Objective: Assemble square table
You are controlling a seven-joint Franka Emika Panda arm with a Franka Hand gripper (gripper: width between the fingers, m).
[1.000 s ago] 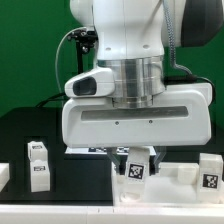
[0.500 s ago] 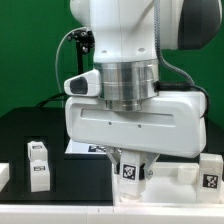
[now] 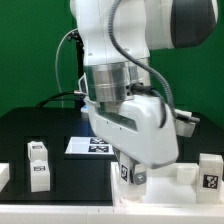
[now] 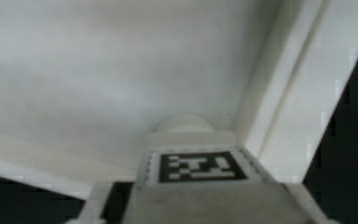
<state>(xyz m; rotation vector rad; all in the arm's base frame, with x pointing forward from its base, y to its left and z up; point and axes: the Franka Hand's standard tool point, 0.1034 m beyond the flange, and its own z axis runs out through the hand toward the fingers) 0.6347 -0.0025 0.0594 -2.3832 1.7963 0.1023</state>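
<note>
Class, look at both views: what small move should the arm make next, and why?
Probably open the gripper and turn it back for a fresh grip, to go on screwing the leg into the square table top: it is clamped on that tagged leg, which stands upright on the top beside its raised rim.

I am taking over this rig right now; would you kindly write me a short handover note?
Gripper: closed on a tagged leg, held upright over the square top beside its raised rim.
Two loose legs are at the exterior view's left, another leg at its right.
Done: two legs brought to the top; whether the held one is seated I cannot tell.
Left: fasten it, then fit the others.
</note>
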